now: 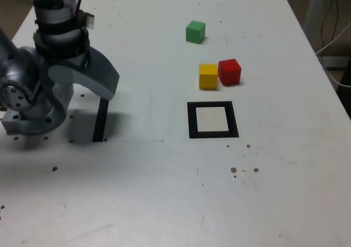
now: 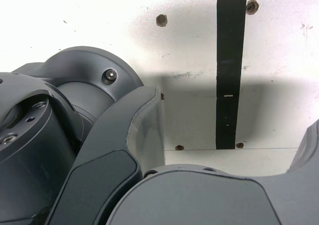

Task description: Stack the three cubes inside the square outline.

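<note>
The gripper [image 1: 101, 93], whose jaws are open, is sitting at the exterior view's left, holding no cube, while the yellow cube [image 1: 208, 75] and red cube [image 1: 229, 72] are touching just above the square [image 1: 213, 120], and the green cube [image 1: 195, 32] is lying higher up.

**Bright, even light; soft focus up close**

You get a brightly lit white counter [image 1: 164, 192], nearly washed out in the wrist view. The arm [image 1: 55, 82] casts a soft grey shadow beneath itself. The cubes throw only faint shadows. Your exterior view looks slightly grainy; the nearest housing in the wrist view blurs.
</note>
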